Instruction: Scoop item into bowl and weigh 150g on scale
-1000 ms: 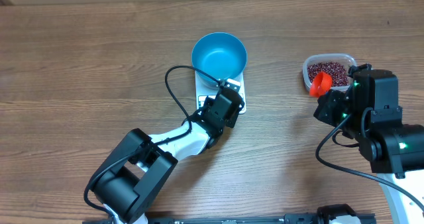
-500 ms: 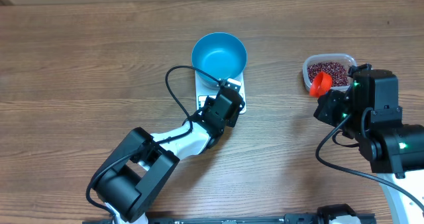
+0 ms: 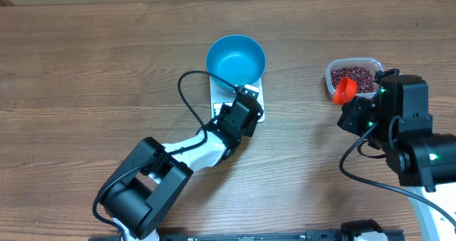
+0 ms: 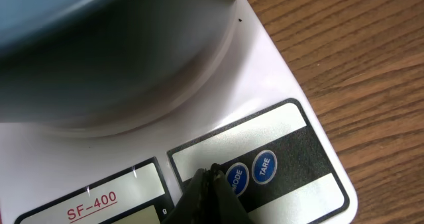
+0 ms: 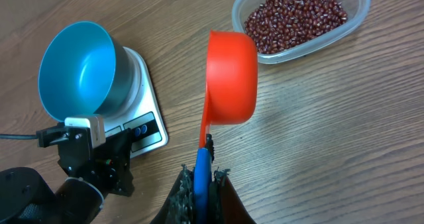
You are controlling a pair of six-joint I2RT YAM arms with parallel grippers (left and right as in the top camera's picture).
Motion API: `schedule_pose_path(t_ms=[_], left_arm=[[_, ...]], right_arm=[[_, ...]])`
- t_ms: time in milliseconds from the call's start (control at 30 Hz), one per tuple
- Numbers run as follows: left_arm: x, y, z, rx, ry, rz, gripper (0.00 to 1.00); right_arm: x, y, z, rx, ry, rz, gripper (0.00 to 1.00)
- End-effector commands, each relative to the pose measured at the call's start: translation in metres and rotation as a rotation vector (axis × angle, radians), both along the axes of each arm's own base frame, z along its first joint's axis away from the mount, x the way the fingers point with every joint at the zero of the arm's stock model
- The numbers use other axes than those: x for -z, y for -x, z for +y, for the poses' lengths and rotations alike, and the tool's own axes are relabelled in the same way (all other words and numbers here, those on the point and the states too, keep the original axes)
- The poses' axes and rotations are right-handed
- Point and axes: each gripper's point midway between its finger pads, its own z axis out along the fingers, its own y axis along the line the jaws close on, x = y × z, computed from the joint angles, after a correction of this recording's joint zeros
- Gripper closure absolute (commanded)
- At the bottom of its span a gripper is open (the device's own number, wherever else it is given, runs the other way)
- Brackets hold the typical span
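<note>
The blue bowl [image 3: 236,59] stands empty on the white scale [image 3: 258,93]. My left gripper [image 3: 242,108] is shut. In the left wrist view its tips [image 4: 213,171] rest on the scale's [image 4: 271,91] button panel, just left of the MODE button [image 4: 236,178]. The bowl's underside [image 4: 99,32] fills the top of that view. My right gripper [image 5: 204,176] is shut on the blue handle of an orange scoop [image 5: 232,75], held above the table between the scale [image 5: 147,98] and the tub. The beans [image 5: 295,15] lie in a clear tub [image 3: 354,75] at the right.
A TARE button [image 4: 264,166] sits right of MODE, and the display window [image 4: 112,194] is left of the fingertips. A black cable [image 3: 187,102] loops from the left arm over the table. Bare wooden table surrounds the scale and tub.
</note>
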Motion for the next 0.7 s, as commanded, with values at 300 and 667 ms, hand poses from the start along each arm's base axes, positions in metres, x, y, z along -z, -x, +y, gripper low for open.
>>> schedule_pose_path(t_ms=[300, 667], left_arm=[[0.0177, 0.0036, 0.0079, 0.004, -0.061, 0.028, 0.96], [0.0190, 0.0047, 0.0090, 0.003, -0.067, 0.034, 0.96]], right_arm=[[-0.0137, -0.0025, 0.0018, -0.008, -0.006, -0.042, 0.96], [-0.0148, -0.0038, 0.0019, -0.009, -0.007, -0.049, 0.96]])
